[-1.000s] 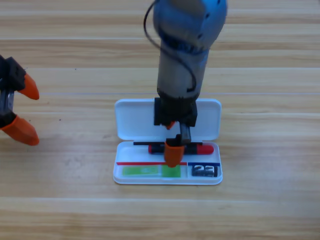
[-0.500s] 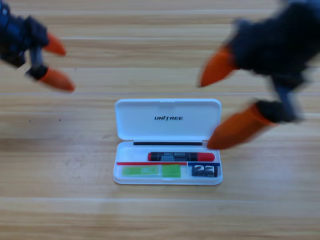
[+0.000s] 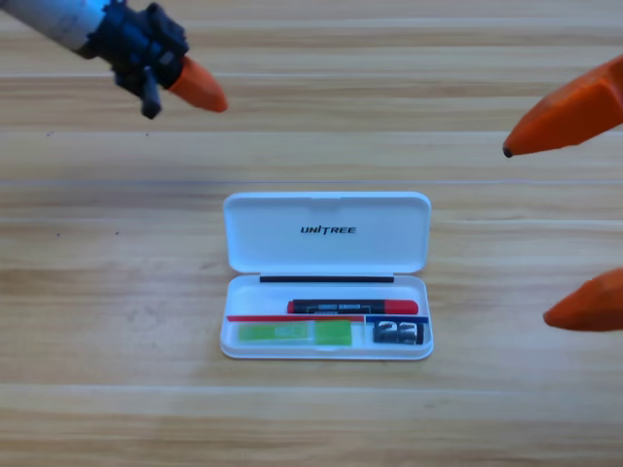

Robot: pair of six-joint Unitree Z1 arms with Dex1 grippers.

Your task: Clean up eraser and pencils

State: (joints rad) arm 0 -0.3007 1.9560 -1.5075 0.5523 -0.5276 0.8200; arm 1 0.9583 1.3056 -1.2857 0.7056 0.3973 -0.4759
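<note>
The right gripper (image 3: 569,219) hangs with jaws spread, empty, right of the white case (image 3: 327,233). The left gripper (image 3: 185,83) sits up-left of the case; its jaws' state is unclear. Inside lie both pencils (image 3: 352,306) and the eraser (image 3: 398,333); only the lid appears left to close.

I get bright, even overhead light on the worktop (image 3: 117,292), with no hard glare. The white case (image 3: 327,233) throws only a thin soft shadow along its edges. The case reads crisp; the left gripper (image 3: 185,83) and the right gripper (image 3: 584,209) look soft and slightly smeared.
</note>
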